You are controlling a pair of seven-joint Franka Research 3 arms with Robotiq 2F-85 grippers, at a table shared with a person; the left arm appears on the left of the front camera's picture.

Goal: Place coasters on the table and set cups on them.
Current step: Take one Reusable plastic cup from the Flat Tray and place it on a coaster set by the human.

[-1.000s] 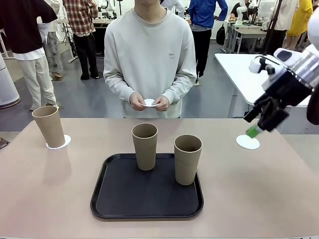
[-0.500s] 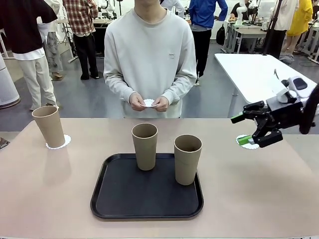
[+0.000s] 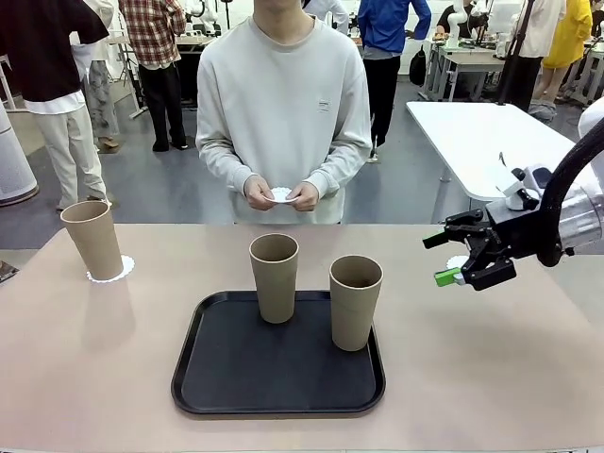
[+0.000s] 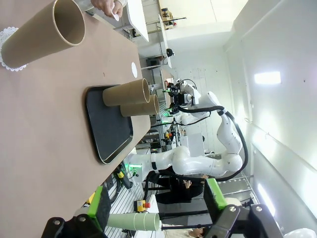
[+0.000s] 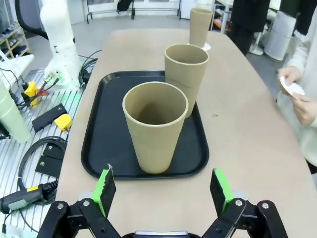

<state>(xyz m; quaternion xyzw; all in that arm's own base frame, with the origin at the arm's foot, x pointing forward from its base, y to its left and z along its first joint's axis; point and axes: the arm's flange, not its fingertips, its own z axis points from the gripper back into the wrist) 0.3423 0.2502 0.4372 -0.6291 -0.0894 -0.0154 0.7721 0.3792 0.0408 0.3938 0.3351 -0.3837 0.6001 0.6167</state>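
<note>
Two cups [image 3: 356, 302] wait on the tray [image 3: 226, 377].
Right tool [image 3: 441, 260], open, has left its coaster [image 4: 133, 68] and turned toward them; pickup likely next.

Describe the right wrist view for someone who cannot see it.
The open right gripper faces a tan paper cup on a black tray, a second cup behind it. A third cup stands on a white coaster at the far end of the table; a person's hands hold another coaster.
</note>
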